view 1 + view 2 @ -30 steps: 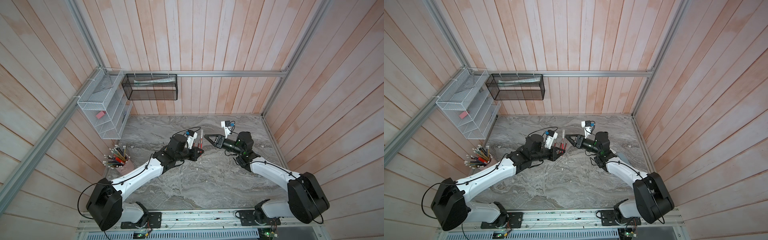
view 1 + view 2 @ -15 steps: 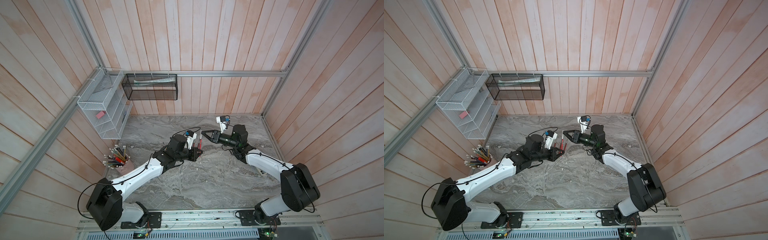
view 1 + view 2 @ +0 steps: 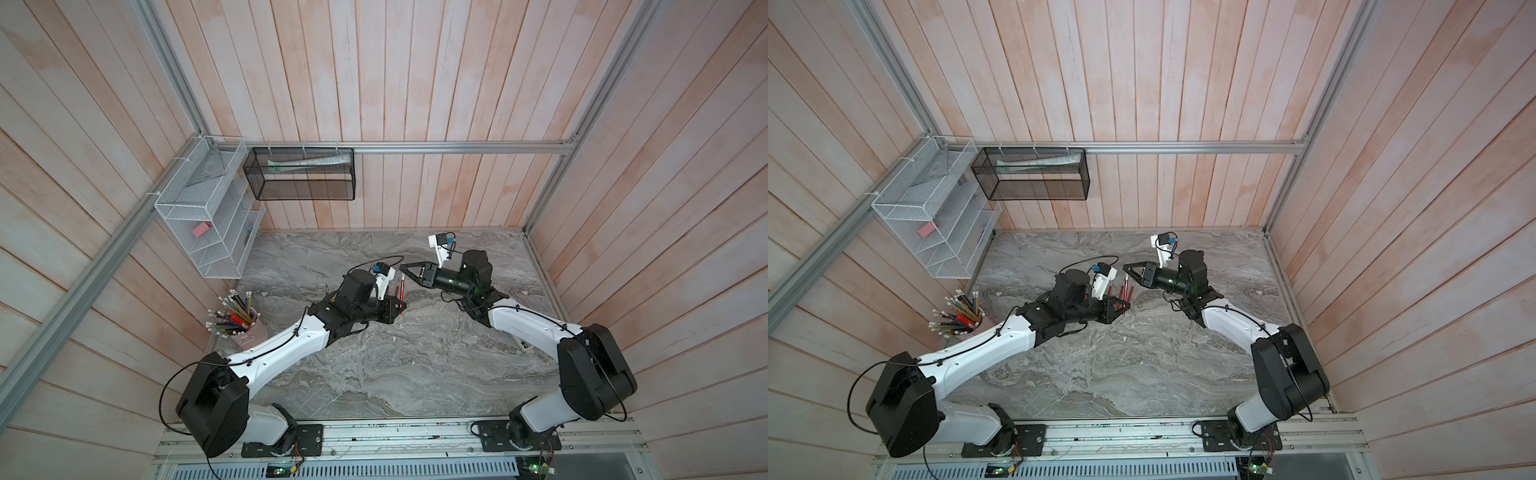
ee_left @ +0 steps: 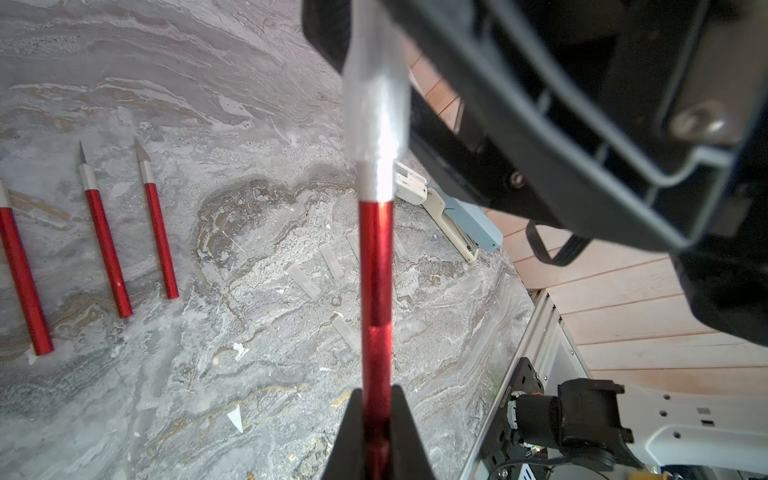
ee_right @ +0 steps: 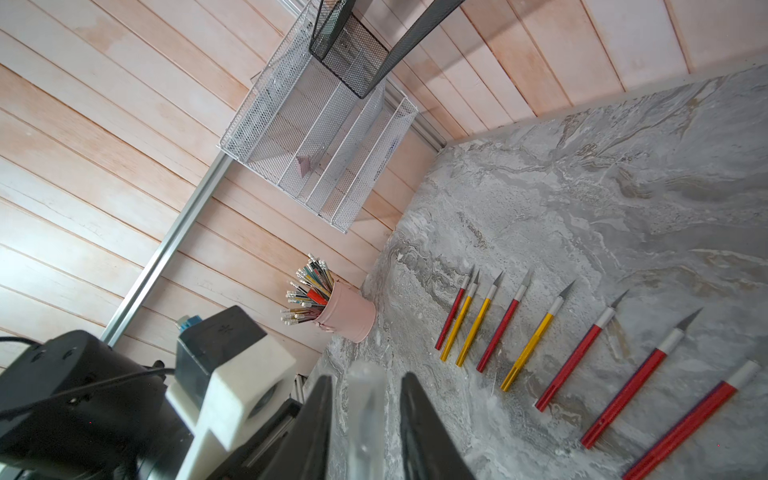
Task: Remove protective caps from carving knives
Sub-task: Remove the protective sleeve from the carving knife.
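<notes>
We see a red carving knife raised above the desk, its handle pinched in our left pincer. Its translucent cap sits on the blade end, between the spread jaws of our right pincer, which flank it without touching.

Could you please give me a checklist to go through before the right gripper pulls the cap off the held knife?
1. Hold: the left gripper clamps the red knife by its handle: ok.
2. Target: the translucent cap covers the blade end: ok.
3. Placement: the cap sits inside the right gripper, between its jaws: ok.
4. Right jaws closed on the cap: not ok; gaps show on both sides in the right wrist view.
5. How deep the cap reaches into the jaws: cannot tell.
6. The uncapped knives lie on the table, apart from the held one: ok.
</notes>
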Controlling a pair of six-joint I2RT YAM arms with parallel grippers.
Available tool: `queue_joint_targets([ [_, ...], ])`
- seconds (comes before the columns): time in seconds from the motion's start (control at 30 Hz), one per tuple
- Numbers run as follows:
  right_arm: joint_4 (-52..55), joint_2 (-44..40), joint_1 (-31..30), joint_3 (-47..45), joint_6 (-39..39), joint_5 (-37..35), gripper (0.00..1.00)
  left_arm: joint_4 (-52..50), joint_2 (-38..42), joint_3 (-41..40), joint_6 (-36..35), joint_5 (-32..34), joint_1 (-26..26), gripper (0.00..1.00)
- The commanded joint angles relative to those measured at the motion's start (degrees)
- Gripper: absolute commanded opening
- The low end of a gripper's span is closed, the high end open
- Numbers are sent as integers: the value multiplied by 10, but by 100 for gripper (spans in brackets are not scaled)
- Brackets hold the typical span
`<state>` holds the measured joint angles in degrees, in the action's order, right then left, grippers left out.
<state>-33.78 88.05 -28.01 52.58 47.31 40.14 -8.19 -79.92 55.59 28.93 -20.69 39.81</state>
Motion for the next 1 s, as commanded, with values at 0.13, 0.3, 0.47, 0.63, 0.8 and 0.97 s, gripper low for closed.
queue_joint_targets([
  [0.13, 9, 10, -3, 19, -12, -6, 10, 5, -1, 9, -12, -5, 1, 0],
  [0.3, 21, 10, -3, 26, -18, -13, 1, 6, 1, 5, -12, -6, 1, 0],
  [0.47, 59, 17, 2, 64, -40, -23, 0, 7, -4, -2, -6, -5, 1, 0],
  [0.63, 85, 29, 14, 110, -55, -33, 0, 21, -14, -18, 2, -10, 3, 0],
  [0.8, 90, 36, 28, 126, -57, -49, 0, 26, -27, -25, 5, -10, 9, 0],
  [0.97, 80, 37, 40, 128, -55, -59, 0, 33, -42, -30, 10, -14, 12, 0],
])
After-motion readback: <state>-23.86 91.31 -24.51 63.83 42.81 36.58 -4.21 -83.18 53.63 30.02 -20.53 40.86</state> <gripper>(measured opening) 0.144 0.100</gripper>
